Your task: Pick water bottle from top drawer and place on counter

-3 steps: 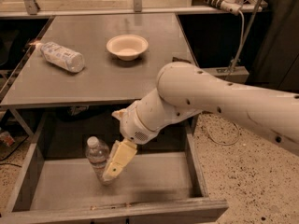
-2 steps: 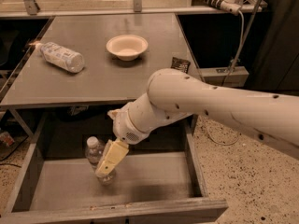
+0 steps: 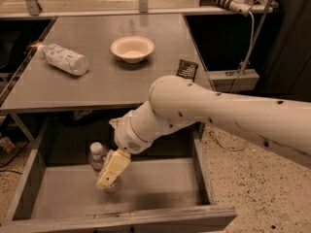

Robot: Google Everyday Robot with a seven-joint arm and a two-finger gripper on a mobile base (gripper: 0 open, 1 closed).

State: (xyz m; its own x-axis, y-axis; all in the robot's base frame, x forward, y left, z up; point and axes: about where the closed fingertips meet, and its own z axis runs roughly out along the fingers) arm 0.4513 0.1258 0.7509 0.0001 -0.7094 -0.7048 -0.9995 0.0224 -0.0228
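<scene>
The water bottle (image 3: pixel 98 156) stands upright in the top drawer (image 3: pixel 160 186), left of the middle; its white cap and clear ribbed shoulder show. My gripper (image 3: pixel 108 176) hangs into the drawer from the big white arm and sits right against the bottle's lower right side, covering its lower body. I cannot tell if it touches or holds the bottle. The counter (image 3: pixel 107 84) lies just above and behind the open drawer.
On the counter lie a larger bottle with a white speckled label (image 3: pixel 64 59) at the left, a white bowl (image 3: pixel 132 48) in the middle and a dark packet (image 3: pixel 187 70) at the right edge. The drawer's side walls flank the gripper. Cables hang at the right.
The arm has swung left and lower. The gripper has moved from beside the bottle to up against it, now covering its lower body. The bottle still stands in place.
</scene>
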